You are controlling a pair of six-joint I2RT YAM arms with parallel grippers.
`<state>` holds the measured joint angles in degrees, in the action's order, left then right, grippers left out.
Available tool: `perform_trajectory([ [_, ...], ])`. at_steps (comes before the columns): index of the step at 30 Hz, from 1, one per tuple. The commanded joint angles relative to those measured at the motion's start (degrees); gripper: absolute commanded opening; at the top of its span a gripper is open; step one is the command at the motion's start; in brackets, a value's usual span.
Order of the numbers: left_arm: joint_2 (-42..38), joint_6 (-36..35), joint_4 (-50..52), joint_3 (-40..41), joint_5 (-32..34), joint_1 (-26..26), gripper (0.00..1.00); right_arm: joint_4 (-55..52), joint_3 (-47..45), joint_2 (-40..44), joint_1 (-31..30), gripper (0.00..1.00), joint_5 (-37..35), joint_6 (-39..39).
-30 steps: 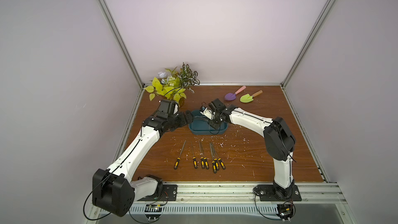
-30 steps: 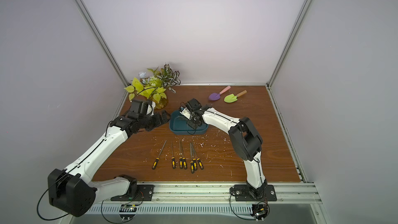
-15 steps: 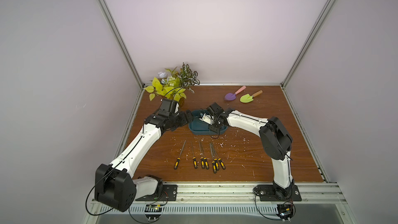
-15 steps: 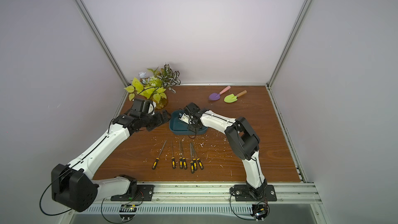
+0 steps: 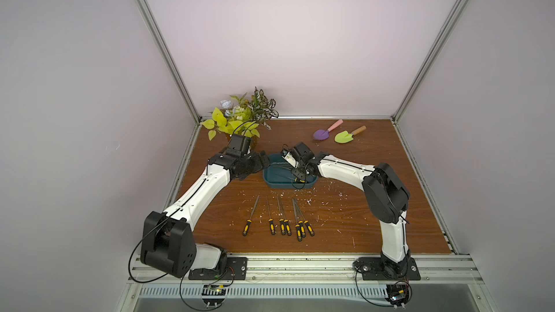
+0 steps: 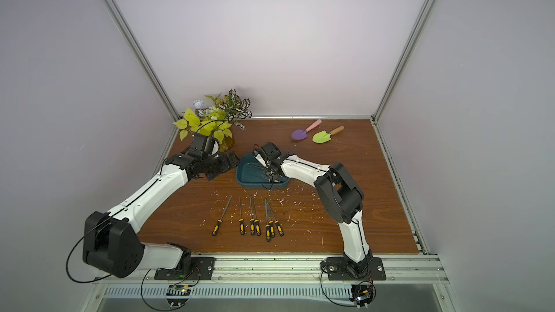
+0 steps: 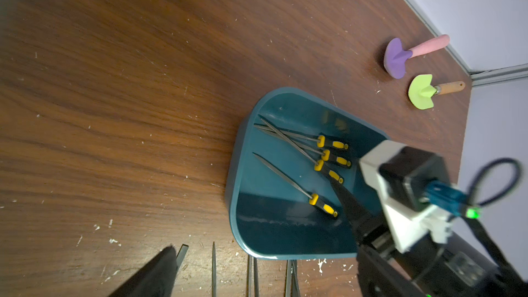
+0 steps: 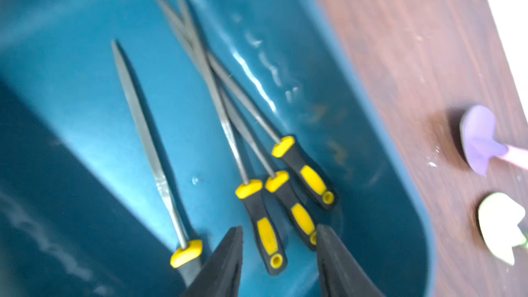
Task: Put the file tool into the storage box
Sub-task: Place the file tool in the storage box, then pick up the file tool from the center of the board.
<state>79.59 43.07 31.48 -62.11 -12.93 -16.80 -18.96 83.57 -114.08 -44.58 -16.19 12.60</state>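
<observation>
The storage box (image 5: pixel 271 183) (image 6: pixel 246 183) is a shallow teal tub in the middle of the table. Several black-and-yellow files lie inside it (image 7: pixel 323 205). My right gripper (image 8: pixel 278 231) (image 5: pixel 297 175) hangs low over the box's right end, open. One file tool's handle (image 8: pixel 265 232) lies loose on the box floor between its fingertips (image 8: pixel 235 237), touching neither. My left gripper (image 5: pixel 262 159) (image 6: pixel 232 160) is open and empty beside the box's left end. One of its fingers (image 7: pixel 160 267) shows over the table.
Several more files (image 5: pixel 279 219) (image 6: pixel 250 220) lie in a row between the box and the front edge. A potted plant (image 5: pixel 240 115) stands at the back left. A purple trowel (image 5: pixel 321 135) and a green trowel (image 5: pixel 344 137) lie at the back right.
My right gripper's jaws have parted over the box, and the file they were shut on now lies on the box floor. The left arm has shifted a little to the right and toward the back.
</observation>
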Motion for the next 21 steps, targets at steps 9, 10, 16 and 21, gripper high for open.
perform_trajectory([
  [9,2.23,-0.43,0.87,0.0,-0.26,-5.52,1.0,1.03,-13.45,22.33,0.15,0.52,8.57,-35.9],
  [10,1.71,-0.28,0.86,0.34,0.19,-5.53,1.0,1.08,-15.24,23.78,0.02,0.52,9.42,-37.61],
  [16,-0.55,-2.36,0.81,3.28,0.92,-5.47,1.0,2.65,-27.24,32.0,-3.76,0.54,12.75,-46.51],
  [21,-2.34,-4.66,0.8,9.01,2.41,-5.51,1.0,6.36,-36.2,35.72,-10.31,0.55,9.78,-54.18],
])
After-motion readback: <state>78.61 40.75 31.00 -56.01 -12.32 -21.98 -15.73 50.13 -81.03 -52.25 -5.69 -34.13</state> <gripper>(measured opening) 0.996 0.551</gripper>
